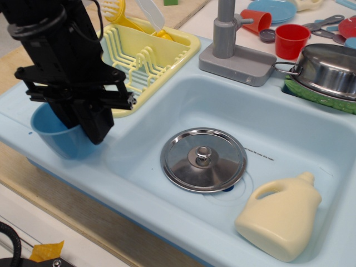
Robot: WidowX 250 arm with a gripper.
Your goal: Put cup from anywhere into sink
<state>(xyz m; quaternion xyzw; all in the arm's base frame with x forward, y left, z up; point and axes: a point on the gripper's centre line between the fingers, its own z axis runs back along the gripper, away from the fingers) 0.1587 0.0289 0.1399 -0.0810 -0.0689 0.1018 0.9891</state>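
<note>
The blue cup (54,140) stands upright on the flat left ledge of the pale blue sink (289,128), outside the basin. My black gripper (92,129) comes down from above onto the cup's right side. Its fingers are drawn together on the cup's right wall, one inside the rim and one outside. The gripper body hides the back of the cup. The grey faucet (225,28) stands at the back of the basin.
A yellow dish rack (153,53) sits just behind the gripper. In the basin lie a steel lid (203,159) and a cream detergent bottle (283,214). A steel pot (328,67), a red cup (291,40) and an orange-red cup (257,21) are at the back right.
</note>
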